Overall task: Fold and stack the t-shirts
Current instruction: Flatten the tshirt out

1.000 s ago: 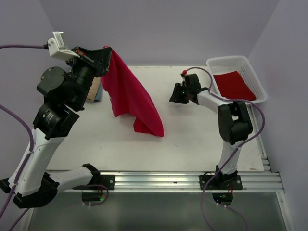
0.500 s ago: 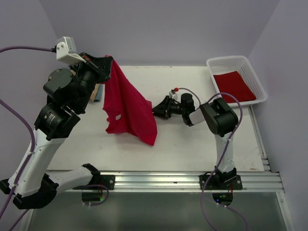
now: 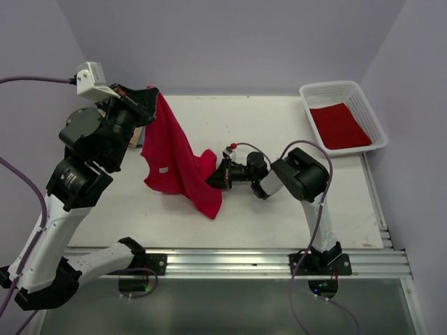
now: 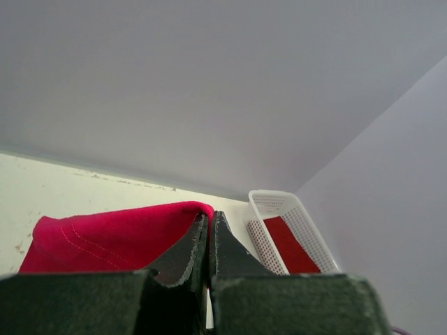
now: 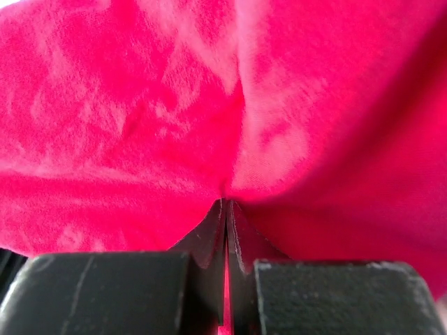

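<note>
A bright red t-shirt [image 3: 178,160] hangs from my raised left gripper [image 3: 155,96], which is shut on its top edge; the cloth [image 4: 112,237] shows beside the closed jaws [image 4: 208,218] in the left wrist view. The shirt's lower end trails on the table. My right gripper [image 3: 215,177] lies low over the table and is shut on the shirt's right edge; red cloth [image 5: 140,118] fills the right wrist view and bunches at the closed fingertips [image 5: 227,202]. Another red shirt [image 3: 339,125] lies folded in the basket. Tan and blue-grey shirts [image 3: 138,136] peek out behind the left arm.
The white lattice basket [image 3: 335,91] stands at the table's far right corner; it also shows in the left wrist view [image 4: 262,209]. The table [image 3: 279,209] ends at a metal rail [image 3: 230,262] in front. Purple walls close in the back and sides.
My right gripper has swung left from near the basket down to the shirt's right edge and closed on it. The left gripper still holds the shirt high; the cloth has shifted left and lower.
</note>
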`<state>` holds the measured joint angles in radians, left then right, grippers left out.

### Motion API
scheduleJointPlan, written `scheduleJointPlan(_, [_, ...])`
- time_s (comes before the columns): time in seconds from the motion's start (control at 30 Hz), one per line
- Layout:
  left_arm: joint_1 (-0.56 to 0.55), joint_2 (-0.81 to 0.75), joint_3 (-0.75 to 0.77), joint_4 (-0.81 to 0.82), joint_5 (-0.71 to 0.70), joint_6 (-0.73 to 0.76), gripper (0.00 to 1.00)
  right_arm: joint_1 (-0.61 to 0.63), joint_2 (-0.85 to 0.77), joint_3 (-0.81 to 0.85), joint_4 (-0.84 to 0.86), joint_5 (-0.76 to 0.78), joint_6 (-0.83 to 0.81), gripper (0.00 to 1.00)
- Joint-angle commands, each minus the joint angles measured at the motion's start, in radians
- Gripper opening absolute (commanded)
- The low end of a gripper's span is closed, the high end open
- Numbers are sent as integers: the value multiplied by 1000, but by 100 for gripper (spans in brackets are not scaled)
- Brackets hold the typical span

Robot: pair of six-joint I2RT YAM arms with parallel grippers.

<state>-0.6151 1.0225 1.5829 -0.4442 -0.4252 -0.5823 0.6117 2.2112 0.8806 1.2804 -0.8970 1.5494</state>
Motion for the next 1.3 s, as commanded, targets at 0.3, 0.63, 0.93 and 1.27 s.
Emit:
scheduleJointPlan(0.3, [8,-59,-30,45,-41,10,0,10,-510,82,-1089,287,-876,7])
scheduleJointPlan(0.63, [8,-73,-49,47,-20,-4,0,10,-363,348,-1435,536,-1046,61])
scheduleJointPlan(0.93, [8,-96,-60,35,-18,-13,0,8,-182,521,-1468,604,-1054,61])
scheduleJointPlan(1.27, [8,-116,-78,29,-14,-27,0,5,-44,640,-1426,580,-1043,25])
